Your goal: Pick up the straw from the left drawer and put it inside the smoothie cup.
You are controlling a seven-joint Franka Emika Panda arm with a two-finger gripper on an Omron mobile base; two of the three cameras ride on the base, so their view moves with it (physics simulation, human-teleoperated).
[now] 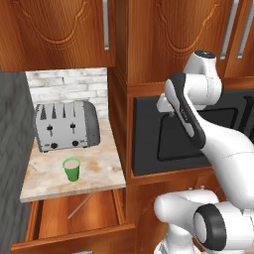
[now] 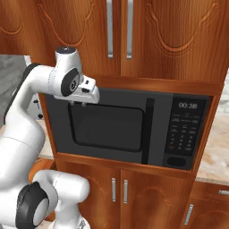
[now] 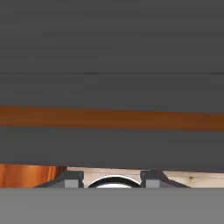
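Left base view: thin, straight, pale tan straw (image 1: 80, 206) lying slantwise on the floor of the wide, shallow, reddish-brown wooden drawer (image 1: 74, 218), pulled open under the marble-topped bench (image 1: 99, 171). Small green tumbler with pink liquid at its rim (image 1: 72, 169) standing upright on that bench, just in front of the silver four-slot toaster (image 1: 65, 125), apart from it. White arm bent high before the black microwave (image 1: 171, 134), well apart from drawer and cup; hand partly hidden behind the forearm, nothing in it.

Right base view: jaws (image 2: 77, 104) hanging just in front of the upper left corner of the microwave door (image 2: 107, 127), pointing down. Too small here to tell how far apart.

Hand view: two dark finger tips (image 3: 72, 179) at the bottom, standing apart with clear space between, nothing pinched. Dark surface with a brown wooden strip beyond.

Judgement on handling: straw likely very light, stiff but easily bent or snapped, and prone to roll or slip on the flat wood. Best taken near its middle, jaws set across its length and pressed gently, so it stays balanced and can be tipped upright over the cup. Cup light too; a sideways knock could topple it.
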